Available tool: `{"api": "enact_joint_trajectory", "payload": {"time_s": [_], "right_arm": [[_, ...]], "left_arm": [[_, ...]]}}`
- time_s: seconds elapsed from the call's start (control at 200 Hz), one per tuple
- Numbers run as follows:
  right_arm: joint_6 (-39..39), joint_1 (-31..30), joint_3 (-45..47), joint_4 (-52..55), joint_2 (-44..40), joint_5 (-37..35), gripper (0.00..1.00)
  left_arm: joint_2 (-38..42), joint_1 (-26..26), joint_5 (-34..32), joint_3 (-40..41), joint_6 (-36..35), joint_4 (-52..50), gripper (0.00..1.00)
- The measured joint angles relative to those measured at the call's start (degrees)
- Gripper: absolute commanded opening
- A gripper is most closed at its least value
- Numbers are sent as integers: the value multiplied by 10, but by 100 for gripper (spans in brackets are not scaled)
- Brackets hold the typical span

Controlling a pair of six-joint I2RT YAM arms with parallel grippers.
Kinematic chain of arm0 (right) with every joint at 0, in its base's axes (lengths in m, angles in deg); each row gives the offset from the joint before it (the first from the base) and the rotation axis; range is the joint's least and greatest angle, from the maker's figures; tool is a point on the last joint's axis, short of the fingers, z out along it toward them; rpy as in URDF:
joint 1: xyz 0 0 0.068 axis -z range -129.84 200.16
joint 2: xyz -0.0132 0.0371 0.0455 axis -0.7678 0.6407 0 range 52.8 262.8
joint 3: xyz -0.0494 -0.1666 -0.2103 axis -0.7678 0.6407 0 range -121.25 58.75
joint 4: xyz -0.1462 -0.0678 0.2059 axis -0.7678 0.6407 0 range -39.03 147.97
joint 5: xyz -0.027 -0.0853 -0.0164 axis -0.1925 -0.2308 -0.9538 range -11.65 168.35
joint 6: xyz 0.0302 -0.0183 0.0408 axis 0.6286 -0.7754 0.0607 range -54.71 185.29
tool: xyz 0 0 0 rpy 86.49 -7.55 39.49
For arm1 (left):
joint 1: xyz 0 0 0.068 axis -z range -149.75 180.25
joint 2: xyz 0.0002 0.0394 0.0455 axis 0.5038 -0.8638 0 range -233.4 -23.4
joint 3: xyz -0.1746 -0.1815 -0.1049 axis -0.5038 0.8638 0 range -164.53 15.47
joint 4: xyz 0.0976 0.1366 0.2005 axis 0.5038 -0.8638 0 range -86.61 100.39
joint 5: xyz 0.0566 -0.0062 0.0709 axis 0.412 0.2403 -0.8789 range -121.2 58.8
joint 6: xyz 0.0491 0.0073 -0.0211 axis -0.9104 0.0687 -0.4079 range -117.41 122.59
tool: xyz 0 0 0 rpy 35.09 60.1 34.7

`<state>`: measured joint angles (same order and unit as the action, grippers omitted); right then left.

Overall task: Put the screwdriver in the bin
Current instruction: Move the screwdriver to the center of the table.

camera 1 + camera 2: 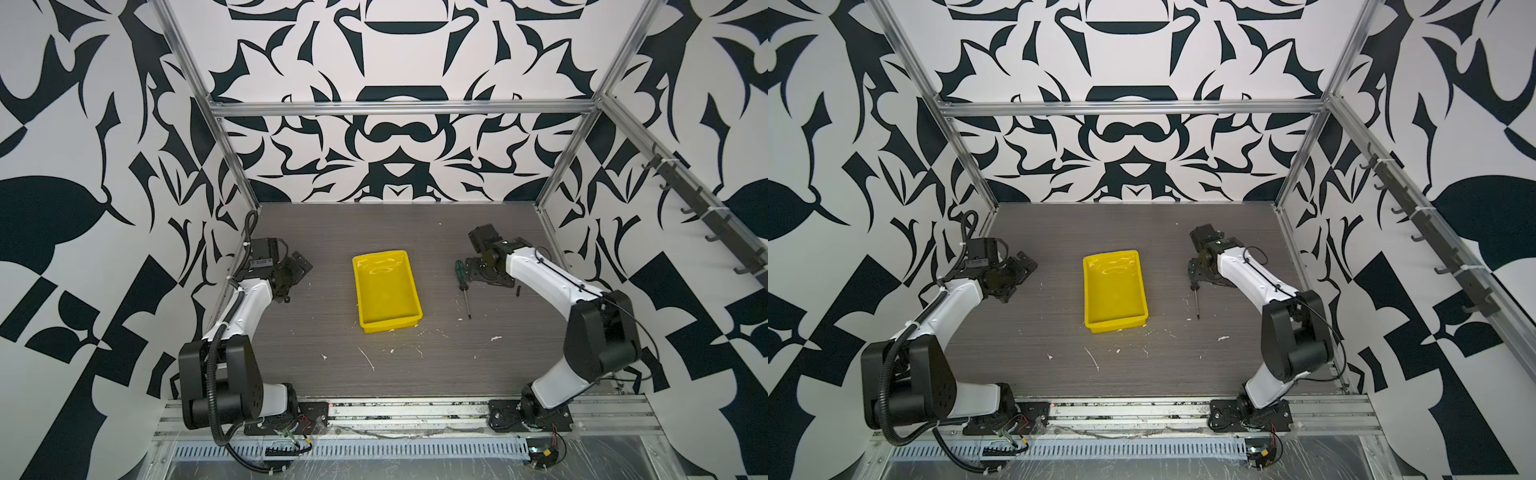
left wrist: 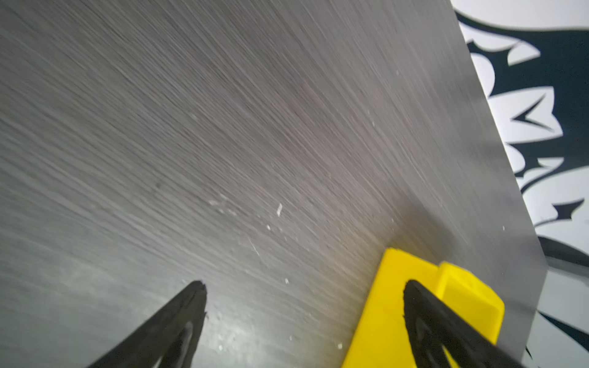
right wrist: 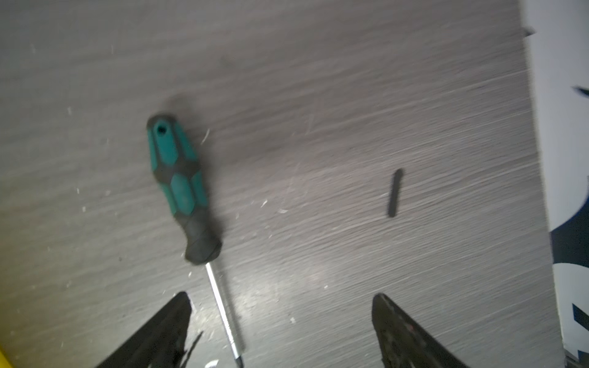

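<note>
On the grey table (image 1: 332, 374), at about three o'clock from the bin (image 1: 384, 286) in both top views, lies the screwdriver (image 1: 462, 286), well apart from that yellow tray, with its green-and-black handle toward twelve o'clock and its thin shaft running down to a tip near six. I am the right gripper (image 3: 280, 299), hanging just beside the handle on its three o'clock side. My wrist view shows my jaws spread wide and holding nothing, with the bare shaft crossing the gap close to one finger. My partner, the left gripper (image 2: 304, 286), waits at nine o'clock of the bin, jaws likewise apart and empty. I judge this tool light and fully stiff, so it should not sag or bend however I lift it. The steel shaft looks slick, narrow and round, and a pinch there would likely slip or let the heavier handle swing down. The handle looks rubbery and faceted and seems to carry most of the weight, so I would close across its thick green middle, squarely over the flats. Lying loose, it may roll if I nudge it with one finger first. A small black stick (image 3: 395, 192) rests on the table at three o'clock of the handle, apart from it, and I would keep it out of my closing jaws. Since the tool looks about as long as the empty bin is wide, I would lay it along the tray's long side.
</note>
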<state>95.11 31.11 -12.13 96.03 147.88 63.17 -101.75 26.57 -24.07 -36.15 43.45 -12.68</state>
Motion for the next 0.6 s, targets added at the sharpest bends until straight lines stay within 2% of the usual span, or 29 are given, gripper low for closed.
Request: {"api": "enact_joint_trajectory", "payload": {"time_s": [0.325, 0.6], "right_arm": [[-29, -28, -96, 14, 151, 76, 95], [-54, -27, -121, 5, 214, 122, 89]], "left_arm": [[8, 97, 15, -7, 7, -28, 99], [9, 108, 14, -29, 14, -30, 99]]}}
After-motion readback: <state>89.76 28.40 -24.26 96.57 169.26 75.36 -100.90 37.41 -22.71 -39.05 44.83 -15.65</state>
